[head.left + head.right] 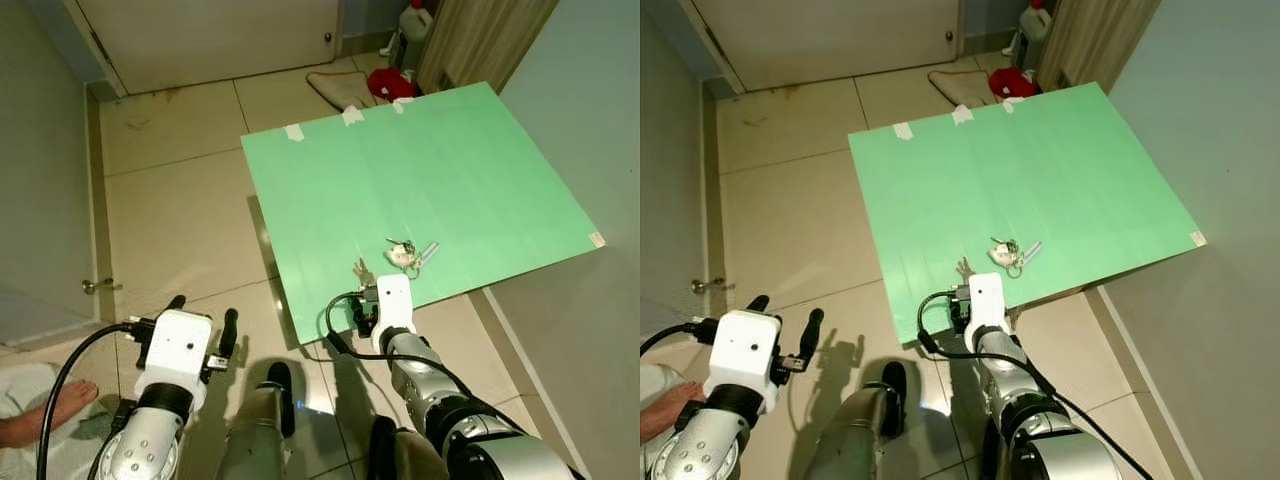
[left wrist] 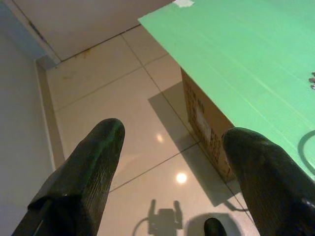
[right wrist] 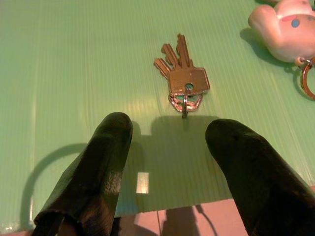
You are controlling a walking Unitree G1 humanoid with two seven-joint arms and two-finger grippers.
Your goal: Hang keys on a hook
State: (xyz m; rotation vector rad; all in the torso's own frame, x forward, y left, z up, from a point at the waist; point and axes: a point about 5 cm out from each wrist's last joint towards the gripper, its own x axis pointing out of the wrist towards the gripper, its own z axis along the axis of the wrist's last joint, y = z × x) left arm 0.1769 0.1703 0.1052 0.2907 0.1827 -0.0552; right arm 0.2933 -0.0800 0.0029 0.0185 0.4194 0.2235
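Observation:
A small bunch of brass keys (image 3: pixel 184 81) on a ring lies flat on the green board (image 1: pixel 450 170), close to its near edge. My right gripper (image 3: pixel 170 130) hovers open just short of the keys, one black finger on either side of them, touching nothing. In the left eye view the same keys (image 1: pixel 360 268) sit just past my right wrist (image 1: pixel 393 298). A pale figurine keychain (image 1: pixel 403 255) with more keys lies a little further right. My left gripper (image 1: pixel 204 307) is open and empty over the tiled floor, left of the board.
The green board rests on a cardboard box (image 2: pixel 206 123). A grey wall (image 1: pixel 590 330) rises to the right. A closed door (image 1: pixel 220 30), a red item (image 1: pixel 392 84) and a white jug (image 1: pixel 414 22) are at the back. A person's foot (image 1: pixel 40 415) is at the lower left.

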